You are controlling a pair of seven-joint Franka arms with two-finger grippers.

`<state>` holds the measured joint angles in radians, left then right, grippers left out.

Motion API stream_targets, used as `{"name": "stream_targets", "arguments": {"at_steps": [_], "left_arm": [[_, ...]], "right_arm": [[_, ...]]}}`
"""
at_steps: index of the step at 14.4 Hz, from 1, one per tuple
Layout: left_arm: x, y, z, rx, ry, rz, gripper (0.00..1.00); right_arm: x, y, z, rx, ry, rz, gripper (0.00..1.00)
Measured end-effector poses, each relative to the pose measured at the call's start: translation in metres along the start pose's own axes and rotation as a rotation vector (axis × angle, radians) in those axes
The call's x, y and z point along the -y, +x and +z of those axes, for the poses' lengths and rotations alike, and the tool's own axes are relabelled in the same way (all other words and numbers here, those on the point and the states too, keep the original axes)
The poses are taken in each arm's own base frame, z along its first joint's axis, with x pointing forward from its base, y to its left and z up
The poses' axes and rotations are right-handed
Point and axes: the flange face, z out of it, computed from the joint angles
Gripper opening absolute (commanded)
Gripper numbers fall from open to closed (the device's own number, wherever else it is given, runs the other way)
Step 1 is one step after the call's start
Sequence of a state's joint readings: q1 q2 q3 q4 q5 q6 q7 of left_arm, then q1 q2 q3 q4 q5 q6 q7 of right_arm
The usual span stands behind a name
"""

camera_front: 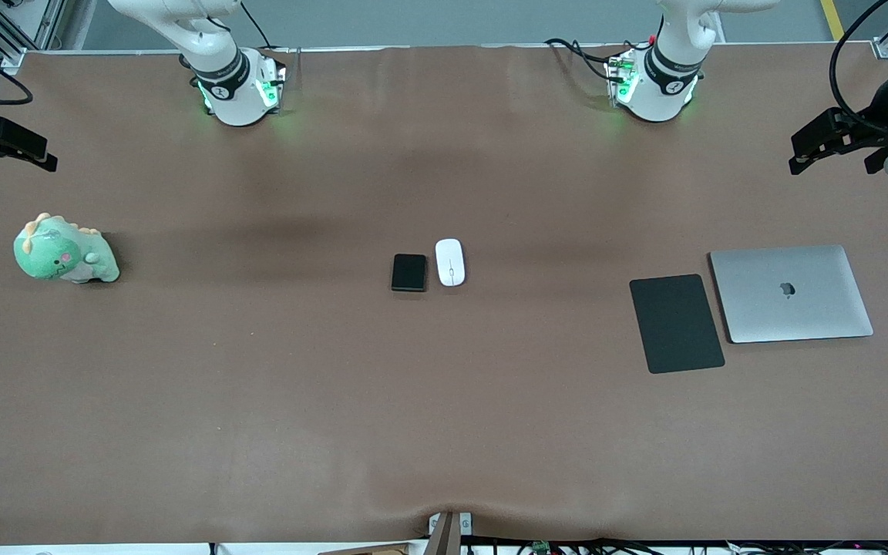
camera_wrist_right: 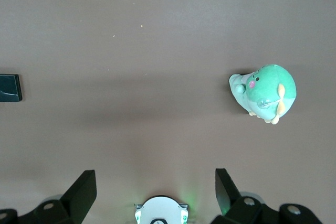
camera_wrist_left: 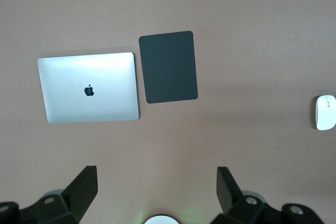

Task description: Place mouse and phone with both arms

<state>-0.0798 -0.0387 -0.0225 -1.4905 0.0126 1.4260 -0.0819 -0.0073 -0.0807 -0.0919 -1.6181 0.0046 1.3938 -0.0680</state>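
The white oval mouse [camera_front: 449, 262] lies mid-table, with the small black phone [camera_front: 409, 272] right beside it toward the right arm's end. Neither is touched. My left gripper [camera_front: 837, 149] hangs high over the left arm's end of the table, open and empty. From there its wrist view takes in the mouse [camera_wrist_left: 325, 112] far off past the left gripper [camera_wrist_left: 156, 182]. My right gripper [camera_front: 6, 148] hangs high over the right arm's end, open with nothing in it. Only an end of the phone [camera_wrist_right: 9, 87] shows in the right wrist view, well away from the right gripper [camera_wrist_right: 156, 182].
A flat black mouse pad [camera_front: 676, 323] and a closed silver laptop [camera_front: 791, 293] lie side by side toward the left arm's end. A green plush dinosaur [camera_front: 65, 250] sits toward the right arm's end. Brown cloth [camera_front: 444, 401] covers the table.
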Motion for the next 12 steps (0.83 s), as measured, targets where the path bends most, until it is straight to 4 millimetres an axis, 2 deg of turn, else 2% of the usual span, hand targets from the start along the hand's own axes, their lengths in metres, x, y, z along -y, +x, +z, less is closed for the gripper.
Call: {"name": "stream_targets", "arguments": {"at_steps": [5,8,10,11,12], "left_arm": [[0.002,0.001,0.002,0.004,0.008,-0.003,1.0],[-0.009,0.015,0.024,0.046,0.011,0.013,1.0],[-0.038,0.033,0.055,0.082,0.016,0.035,1.0],[-0.064,0.042,0.071,0.089,0.018,0.038,1.0],[-0.098,0.046,0.09,0.103,0.024,0.034,1.0]], "right_arm": [[-0.002,0.002,0.002,0.003,0.001,0.004,1.0],[-0.002,0.003,0.002,0.004,0.001,0.003,1.0],[-0.002,0.003,0.003,0.005,0.001,0.003,1.0],[-0.002,0.004,0.003,0.006,0.001,0.003,1.0],[-0.002,0.004,0.004,0.008,0.001,0.003,1.0]]}}
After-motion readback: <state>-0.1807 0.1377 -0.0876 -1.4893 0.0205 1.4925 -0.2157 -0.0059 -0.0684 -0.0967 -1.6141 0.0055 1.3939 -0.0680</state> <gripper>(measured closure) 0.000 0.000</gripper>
